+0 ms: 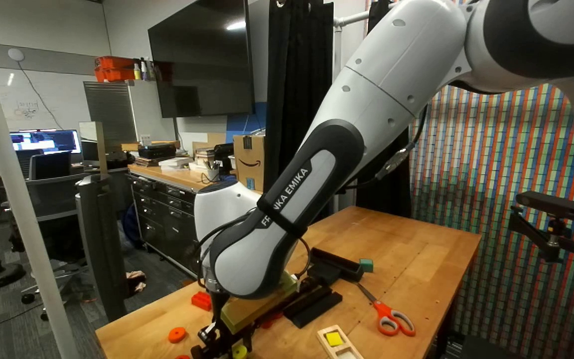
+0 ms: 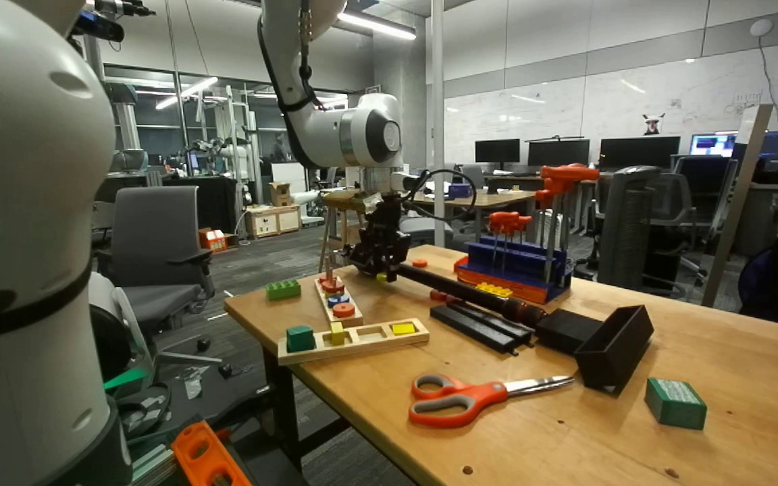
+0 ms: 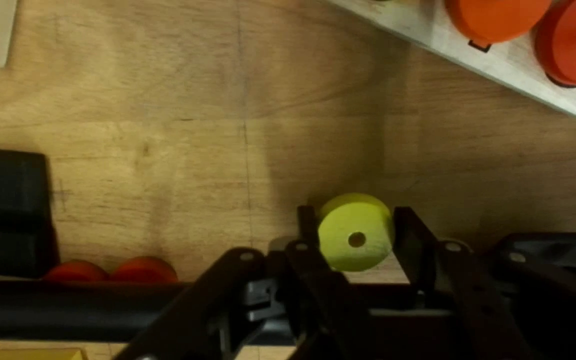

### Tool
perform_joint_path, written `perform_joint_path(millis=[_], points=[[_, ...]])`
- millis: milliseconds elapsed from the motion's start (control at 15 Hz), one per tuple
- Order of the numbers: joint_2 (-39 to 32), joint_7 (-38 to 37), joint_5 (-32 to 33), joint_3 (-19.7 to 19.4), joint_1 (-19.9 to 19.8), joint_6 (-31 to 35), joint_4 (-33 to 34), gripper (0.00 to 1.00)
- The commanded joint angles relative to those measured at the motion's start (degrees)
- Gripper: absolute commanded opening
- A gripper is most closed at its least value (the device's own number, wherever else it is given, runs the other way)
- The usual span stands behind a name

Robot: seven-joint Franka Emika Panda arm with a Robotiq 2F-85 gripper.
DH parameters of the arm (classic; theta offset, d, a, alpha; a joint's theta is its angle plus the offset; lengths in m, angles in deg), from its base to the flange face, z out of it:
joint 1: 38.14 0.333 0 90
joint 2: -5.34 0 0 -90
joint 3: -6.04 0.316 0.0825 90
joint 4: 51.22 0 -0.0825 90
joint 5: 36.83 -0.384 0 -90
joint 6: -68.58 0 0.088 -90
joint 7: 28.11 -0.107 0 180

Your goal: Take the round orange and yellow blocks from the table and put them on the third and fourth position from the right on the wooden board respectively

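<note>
In the wrist view, a yellow round block [image 3: 373, 230] with a centre hole sits between my fingertips, which touch both its sides; my gripper [image 3: 355, 227] is shut on it. It also shows low beside the gripper [image 2: 383, 266] in an exterior view [image 2: 381, 277]. I cannot tell whether it touches the table. An orange round block [image 1: 177, 334] lies flat on the table, apart from the gripper; it also shows in an exterior view [image 2: 419, 262]. The narrow light wooden board [image 3: 518, 67] carries round red, orange and blue pieces; it also shows in an exterior view [image 2: 357, 318].
A long black bar [image 3: 93, 310] lies beside the gripper. A second light board [image 2: 362, 345] holds square blocks. Black plates [image 2: 480, 327], a black tray [image 2: 615, 351], scissors [image 2: 456, 401], a green block [image 2: 675, 403] and a blue tool rack [image 2: 514, 260] also stand on the table.
</note>
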Motion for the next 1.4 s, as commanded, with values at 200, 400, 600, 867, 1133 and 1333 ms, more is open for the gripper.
perform_joint_path(millis=[200, 400, 600, 867, 1133, 1333], points=[[3.94, -5.51, -0.13, 1.65, 1.5, -5.5, -0.07, 0.18], [5.86, -8.77, 0.36, 2.46, 2.11, -6.43, -0.82, 0.18], [7.52, -12.35, 0.76, 3.29, 2.45, -8.33, -1.43, 0.18], [9.06, -14.35, -0.2, 4.71, 1.76, -9.92, -2.7, 0.18], [8.92, -13.44, -2.13, 5.74, 0.96, -10.16, -3.82, 0.18], [8.52, -12.25, -4.45, 6.16, 0.29, -9.9, -4.67, 0.18]])
